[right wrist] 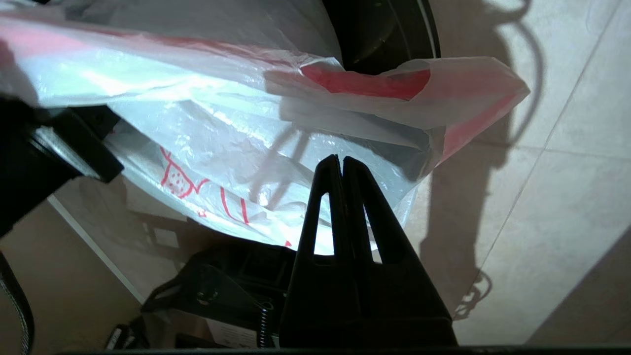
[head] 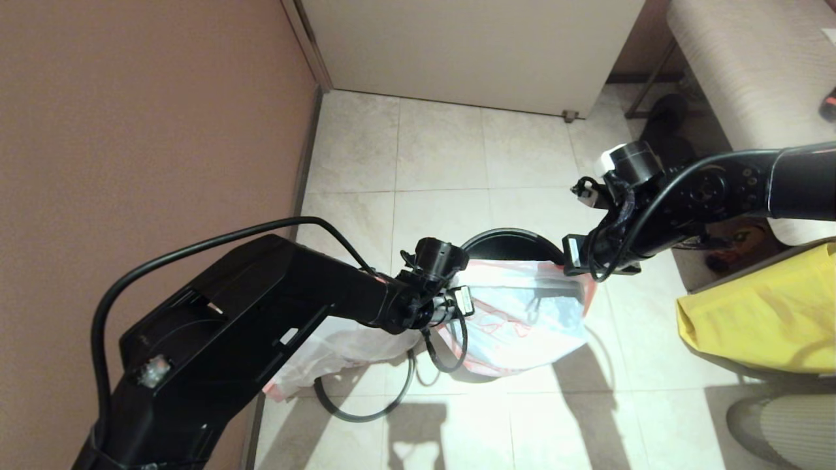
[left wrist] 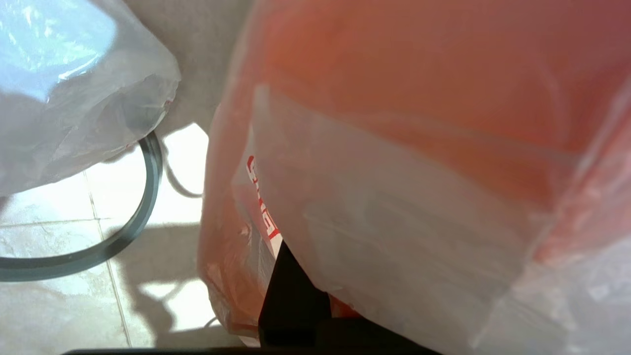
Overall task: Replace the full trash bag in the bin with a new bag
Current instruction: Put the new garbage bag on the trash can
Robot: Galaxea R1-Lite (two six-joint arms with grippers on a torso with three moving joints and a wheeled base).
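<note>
The new bag (head: 522, 320), translucent white with red-orange print, hangs spread in front of the black bin (head: 509, 243). My left gripper (head: 462, 301) is shut on the bag's left hem; in the left wrist view the film (left wrist: 394, 197) drapes over one black finger (left wrist: 291, 296). My right gripper (head: 575, 260) is at the bag's upper right corner. Its fingers are shut (right wrist: 341, 159), with the tips against the bag (right wrist: 222, 128) near its open mouth, and I see no film pinched between them. The full trash bag (head: 346, 346) lies on the floor under my left arm, next to the grey rim ring (head: 366, 408).
A brown wall runs along the left. A white door (head: 470, 46) stands behind the bin. A yellow fabric bag (head: 764, 313) sits at the right, with a pale bench (head: 751, 65) above it. The bin's dark rim (right wrist: 379, 34) shows beyond the bag.
</note>
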